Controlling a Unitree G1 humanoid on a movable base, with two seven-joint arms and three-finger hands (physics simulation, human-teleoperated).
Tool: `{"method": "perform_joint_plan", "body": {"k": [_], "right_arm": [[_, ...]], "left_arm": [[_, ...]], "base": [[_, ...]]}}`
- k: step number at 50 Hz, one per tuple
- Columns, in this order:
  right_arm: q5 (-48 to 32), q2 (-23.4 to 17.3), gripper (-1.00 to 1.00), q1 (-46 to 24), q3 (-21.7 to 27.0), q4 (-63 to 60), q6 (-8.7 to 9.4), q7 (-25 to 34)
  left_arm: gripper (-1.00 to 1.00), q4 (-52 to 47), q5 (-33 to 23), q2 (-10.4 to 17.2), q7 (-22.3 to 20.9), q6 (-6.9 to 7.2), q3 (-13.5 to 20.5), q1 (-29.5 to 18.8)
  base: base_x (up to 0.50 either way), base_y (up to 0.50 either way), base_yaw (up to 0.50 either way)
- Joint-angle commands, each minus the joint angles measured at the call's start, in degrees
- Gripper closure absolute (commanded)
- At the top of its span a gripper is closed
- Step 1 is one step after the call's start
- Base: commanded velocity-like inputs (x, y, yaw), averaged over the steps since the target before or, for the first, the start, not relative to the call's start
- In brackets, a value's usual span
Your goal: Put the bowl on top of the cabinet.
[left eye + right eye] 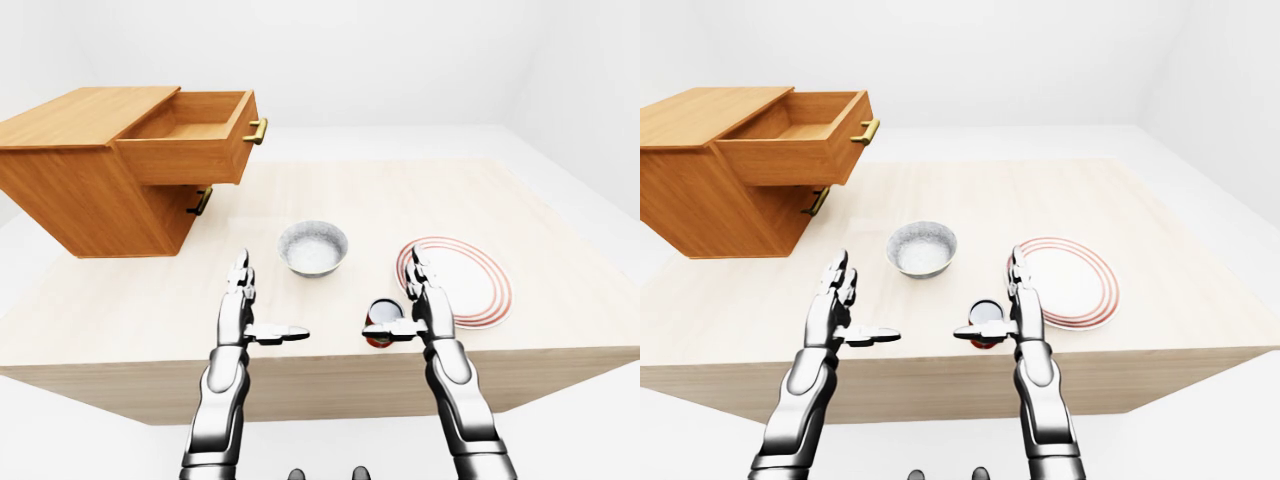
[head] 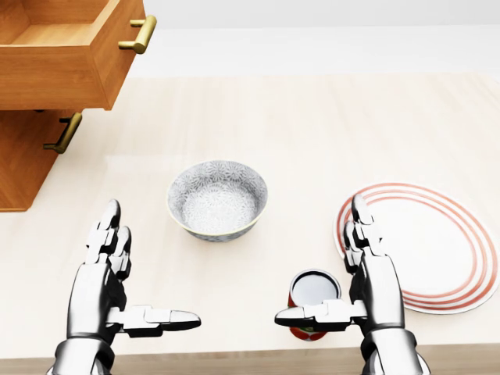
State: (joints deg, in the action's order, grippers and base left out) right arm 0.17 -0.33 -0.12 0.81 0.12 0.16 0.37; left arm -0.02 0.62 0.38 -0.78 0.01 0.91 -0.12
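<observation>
Bowl sits on the worktop just beyond the left hand and right hand, both with fingers apart and empty. The red can beside the right thumb, at the near edge, could be knocked off. Farther left, the open drawer juts from the cabinet and may catch the rising bowl, though the cabinet top has room.

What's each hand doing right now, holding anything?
Left hand: open, holding nothing.
Right hand: open, holding nothing; red can beside it.
</observation>
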Motion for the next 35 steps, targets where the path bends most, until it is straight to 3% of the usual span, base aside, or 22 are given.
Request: {"method": "perform_joint_plan", "body": {"k": [1,7,12,13,24,27,35], "right_arm": [[0.3,-0.5,-1.0,-0.3,1.0,0.1,0.74,0.6],[-0.1,-0.5,-1.0,-0.2,0.6,-0.2,0.99,0.8],[-0.8,-0.5,-1.0,-0.8,0.5,0.9,1.11,0.6],[-0.9,-0.5,-1.0,-0.7,0.3,0.7,1.52,0.7],[-1.3,-0.4,-1.0,-0.8,-0.1,0.7,2.03,1.3],[-1.4,-0.3,-1.0,-0.5,-0.2,0.3,1.75,1.4],[-1.4,-0.3,-1.0,-0.5,-0.2,0.5,1.45,1.6]], "left_arm": [[-1.0,0.0,1.3,0.5,-1.3,0.02,1.3,-0.1],[-1.0,-0.8,1.6,0.5,-1.3,0.51,1.3,0.1],[-1.0,-1.2,1.1,0.3,-0.8,-0.07,1.0,0.7],[-1.0,-1.9,0.8,0.3,-0.6,0.87,0.8,0.9],[-1.0,-3.8,1.9,0.3,-0.4,1.54,1.3,1.3],[-1.0,-3.8,2.1,0.3,-0.7,0.48,1.3,1.7],[-1.0,-2.7,2.4,0.4,-0.8,-0.36,1.5,1.4]], "base": [[0.0,0.0,0.0],[0.0,0.0,0.0],[0.0,0.0,0.0],[0.0,0.0,0.0],[0.0,0.0,0.0],[0.18,0.0,0.0],[0.45,0.0,0.0]]}}
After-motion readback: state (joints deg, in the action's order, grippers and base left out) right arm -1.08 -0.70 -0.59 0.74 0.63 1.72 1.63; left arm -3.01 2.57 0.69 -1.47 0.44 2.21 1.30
